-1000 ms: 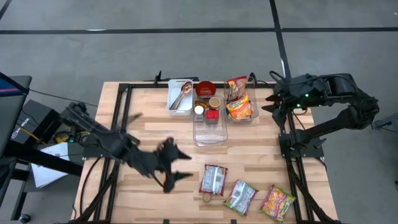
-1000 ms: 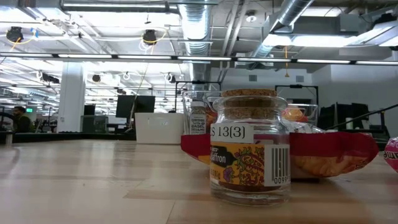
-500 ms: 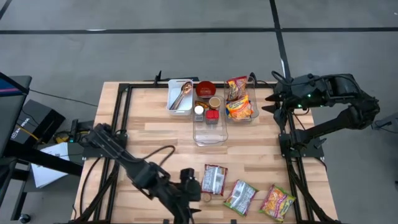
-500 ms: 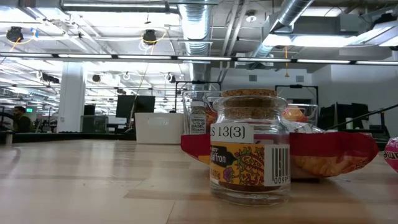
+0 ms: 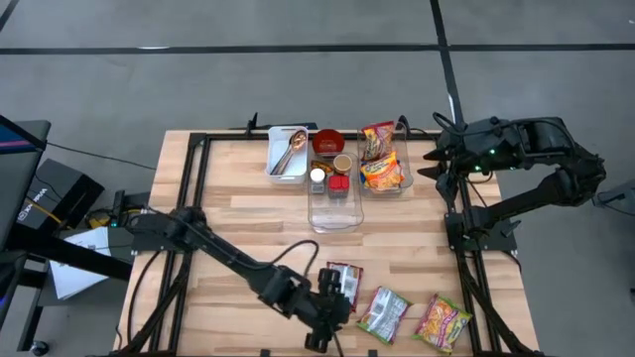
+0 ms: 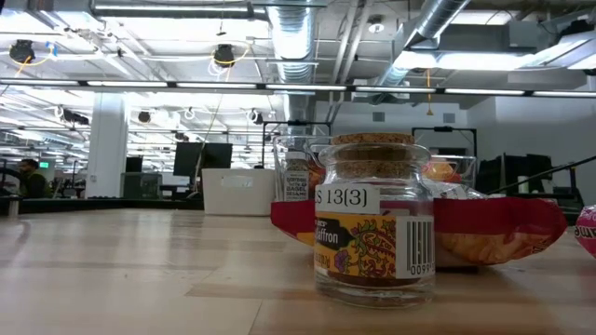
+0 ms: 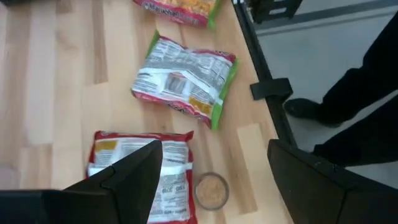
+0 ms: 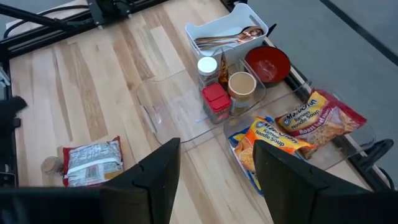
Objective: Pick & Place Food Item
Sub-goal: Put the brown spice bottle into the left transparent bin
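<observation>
Left gripper point(image 5: 327, 309): fingers apart, newly swung across over the saffron jar; grasp seemingly next.
Saffron jar point(image 5: 328, 315): beside the red noodle packet.
Right gripper point(image 5: 434, 164): parked, fingers apart, past the clear bins point(image 5: 349, 213).

Below the left end effector point(image 7: 211, 171) on the counter point(image 7: 56, 74) lie a noodle packet point(image 7: 146, 168) and, just beside it, a small jar point(image 7: 211, 190). Farther ahead lies a second packet point(image 7: 185, 78), with a third point(image 7: 177, 10) beyond it.
</observation>
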Robot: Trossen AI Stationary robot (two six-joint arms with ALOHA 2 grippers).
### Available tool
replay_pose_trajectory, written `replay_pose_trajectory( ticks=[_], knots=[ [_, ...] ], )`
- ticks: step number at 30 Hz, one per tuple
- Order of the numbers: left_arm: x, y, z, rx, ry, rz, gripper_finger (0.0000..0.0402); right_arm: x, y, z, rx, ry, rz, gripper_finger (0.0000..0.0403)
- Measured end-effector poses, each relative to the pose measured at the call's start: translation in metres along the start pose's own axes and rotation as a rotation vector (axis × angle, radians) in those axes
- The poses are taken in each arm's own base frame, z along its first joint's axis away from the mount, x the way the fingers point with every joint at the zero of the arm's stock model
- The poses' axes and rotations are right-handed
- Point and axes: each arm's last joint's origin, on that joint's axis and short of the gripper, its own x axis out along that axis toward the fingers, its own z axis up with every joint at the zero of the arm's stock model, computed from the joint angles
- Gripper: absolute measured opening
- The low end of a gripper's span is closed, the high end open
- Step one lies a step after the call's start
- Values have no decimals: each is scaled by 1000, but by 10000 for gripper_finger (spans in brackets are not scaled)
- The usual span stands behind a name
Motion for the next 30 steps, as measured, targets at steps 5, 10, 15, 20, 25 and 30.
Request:
replay_pose_trajectory(
  ticks=[5, 10, 15, 20, 25, 30],
  knots=[
    [31, 1, -12, 6, 84, -8, 285, 0, 0, 0, -7, 0, 0, 195],
    [54, -2, -22, 9, 134, -47, 281, 0, 0, 0, -18, 3, -1, 195],
    [66, -3, -32, 6, 164, -43, 282, 0, 0, -1, -20, 5, -2, 195],
    [80, -2, -55, -29, 227, -23, 282, 0, 0, -1, -23, 7, -2, 195],
    [91, -3, -63, -40, 184, -35, 282, 0, -1, -1, -25, 14, -4, 195],
    [96, -2, -72, -67, 195, -29, 282, 0, -1, -2, -25, 25, -8, 195]
  ],
)
